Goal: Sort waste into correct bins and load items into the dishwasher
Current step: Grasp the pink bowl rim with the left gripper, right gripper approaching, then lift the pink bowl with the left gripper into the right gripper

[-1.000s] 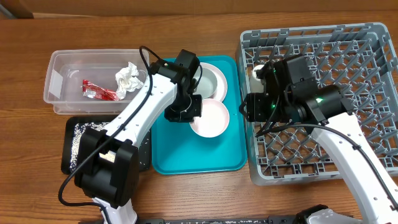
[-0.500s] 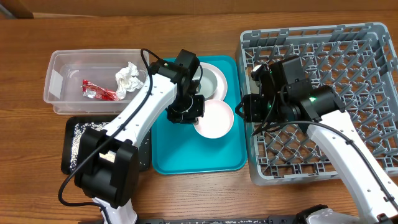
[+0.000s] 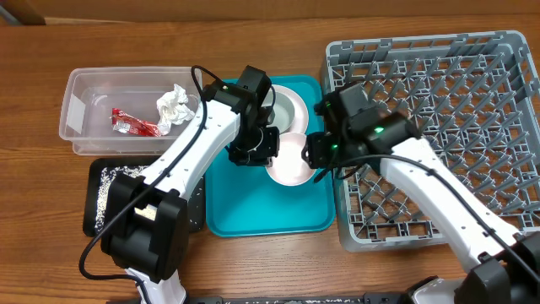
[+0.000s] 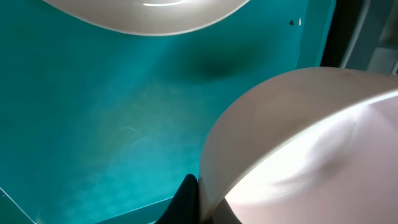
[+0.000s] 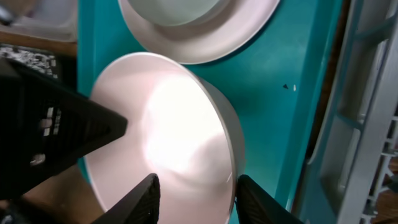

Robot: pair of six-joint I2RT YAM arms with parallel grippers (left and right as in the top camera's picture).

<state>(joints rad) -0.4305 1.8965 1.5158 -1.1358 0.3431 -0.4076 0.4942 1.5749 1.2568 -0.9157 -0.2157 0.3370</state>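
Your left claw (image 3: 256, 150) is clamping the rim of a white round bowl (image 3: 291, 160), holding it tilted just above the teal rectangular plastic serving tray (image 3: 253, 211). In the left wrist view one black finger (image 4: 186, 198) is pressing against the bowl's lower edge. Your right claw (image 5: 198, 194) is reaching in from the rack side with its two fingers (image 5: 146, 194) spread apart on either side of the bowl's near rim. You cannot tell from these views whether they are touching it.

Behind the bowl, at the far end of the teal tray, a large white round plate (image 5: 252, 28) is lying flat and carrying another white dish (image 5: 174, 9) in its middle.

Left of the teal tray, a clear rectangular plastic tub (image 3: 80, 127) is holding a crumpled white paper napkin (image 3: 175, 105) and a small red snack wrapper (image 3: 135, 125), lying near each other. Just in front of the tub, a flat black rectangular tray (image 3: 196, 215) is carrying scattered whitish rice-like scraps (image 3: 105, 190).

On the right, the large square grey plastic dish rack (image 3: 472, 84) is sitting on the brown wooden surface (image 3: 253, 42), its edge just beside the teal tray, with your right arm stretching across it from its near right corner to its left edge.
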